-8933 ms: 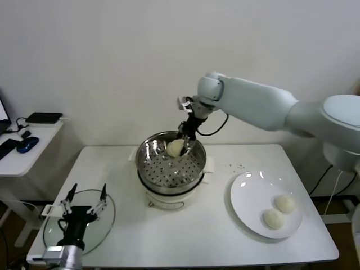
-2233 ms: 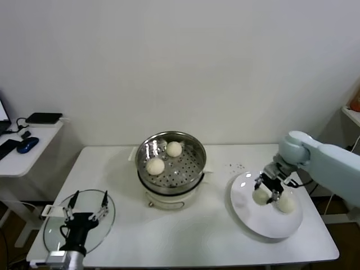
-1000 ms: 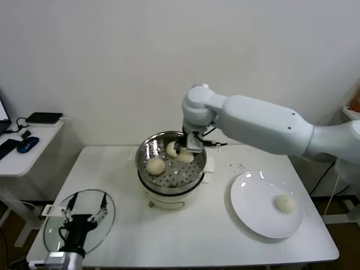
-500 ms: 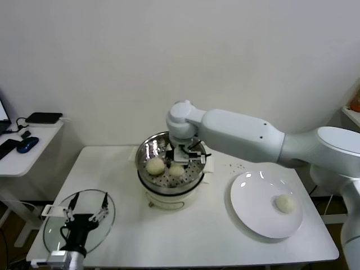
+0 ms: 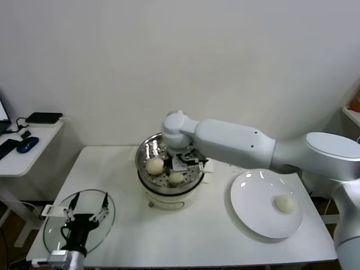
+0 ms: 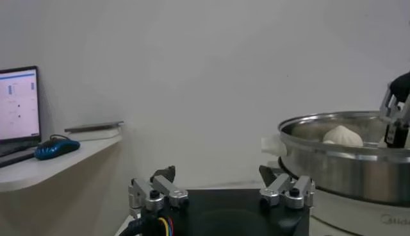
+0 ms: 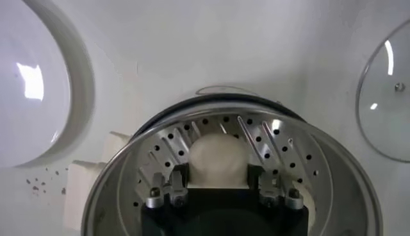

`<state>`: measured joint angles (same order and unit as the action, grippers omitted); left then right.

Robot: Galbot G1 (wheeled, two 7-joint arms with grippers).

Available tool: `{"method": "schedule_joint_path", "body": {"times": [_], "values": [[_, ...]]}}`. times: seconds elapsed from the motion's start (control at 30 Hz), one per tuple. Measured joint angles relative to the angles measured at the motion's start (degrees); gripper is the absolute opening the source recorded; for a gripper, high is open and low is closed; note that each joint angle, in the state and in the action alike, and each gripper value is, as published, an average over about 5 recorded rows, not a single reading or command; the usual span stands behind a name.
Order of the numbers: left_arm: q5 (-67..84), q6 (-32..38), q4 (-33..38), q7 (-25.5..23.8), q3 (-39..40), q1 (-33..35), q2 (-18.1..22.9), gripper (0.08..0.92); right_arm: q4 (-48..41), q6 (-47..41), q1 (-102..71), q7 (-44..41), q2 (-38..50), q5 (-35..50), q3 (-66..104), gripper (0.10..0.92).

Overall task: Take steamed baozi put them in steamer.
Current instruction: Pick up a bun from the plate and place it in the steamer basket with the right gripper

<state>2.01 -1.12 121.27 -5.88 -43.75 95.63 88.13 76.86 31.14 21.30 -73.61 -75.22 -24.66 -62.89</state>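
We see a white table with the steamer near its middle. Our right arm reaches across from the right, and our right gripper is down inside the steamer. Its fingers are pulled in close and they squeeze a bun between them. The wrist camera on that arm shows the bun sitting right between the two fingers, low over the holes in the steel floor. So this hand holds that bun inside the steamer. In the head view this bun is at the front of the basket, just under the gripper. A second bun lies on the left side of the basket, near the first one but not touching it. One more bun lies on the white plate, which is on the right part of the table, well apart from the steamer. That bun sits near the right edge of the plate. Our left gripper waits at the near left corner of the table, over the round glass lid. Its two fingers are spread wide and hold nothing. From that wrist camera we can see the shiny side of the steamer and the top of a bun peeking over its rim. A small side desk stands to the left of the table, with a blue mouse on it.
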Motion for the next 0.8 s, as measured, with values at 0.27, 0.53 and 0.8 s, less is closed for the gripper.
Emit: {"method": "schedule_joint_path", "body": {"times": [0.27, 0.53, 0.8], "values": [[0.0, -0.1, -0.1, 0.0, 0.0, -0.2, 0.0, 0.823, 0.2, 1.5, -1.0, 0.3, -0.3, -1.8, 0.1, 0.630], [0.0, -0.1, -0.2, 0.0, 0.0, -0.2, 0.0, 0.823, 0.5, 2.2, -1.8, 0.7, -0.2, -2.8, 0.2, 0.729], [0.0, -0.1, -0.2, 0.0, 0.0, -0.2, 0.0, 0.823, -0.1, 3.0, -1.3, 0.7, -0.6, -2.8, 0.9, 0.822]]}}
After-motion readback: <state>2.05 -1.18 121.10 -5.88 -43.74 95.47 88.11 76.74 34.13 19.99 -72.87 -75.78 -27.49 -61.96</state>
